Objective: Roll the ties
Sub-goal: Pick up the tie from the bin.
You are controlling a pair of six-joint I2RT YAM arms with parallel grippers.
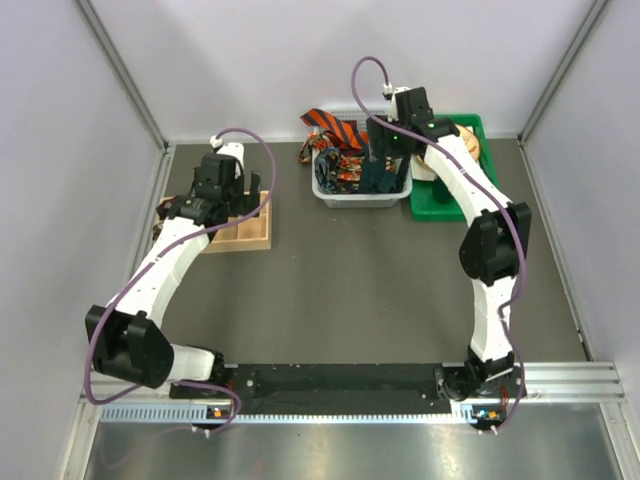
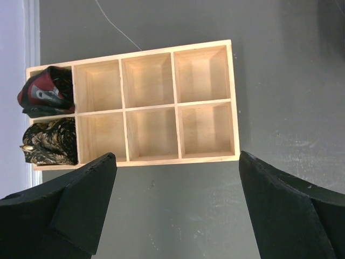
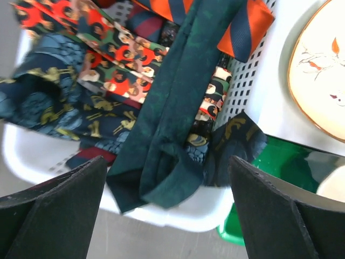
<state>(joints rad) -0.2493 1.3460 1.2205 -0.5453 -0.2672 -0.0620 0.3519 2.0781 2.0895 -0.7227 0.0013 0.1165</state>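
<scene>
On the left side of the dark desk [image 1: 350,290] lies a wooden organizer [image 2: 151,108] with eight compartments. Its two end compartments hold a red-and-black rolled tie [image 2: 46,91] and a dark gold-patterned rolled tie [image 2: 48,141]. The left claw [image 2: 177,159] hovers above it, spread wide and empty. Further right, a white basket [image 3: 237,91] holds the loose ties. A dark teal tie [image 3: 172,108] lies on top of red patterned ties [image 3: 108,48] and an orange-striped tie [image 3: 242,27]. The right claw [image 3: 167,162] hangs over the teal tie, also spread and empty. Just beside the basket are a green tray [image 3: 280,162] and a plate [image 3: 318,70].
</scene>
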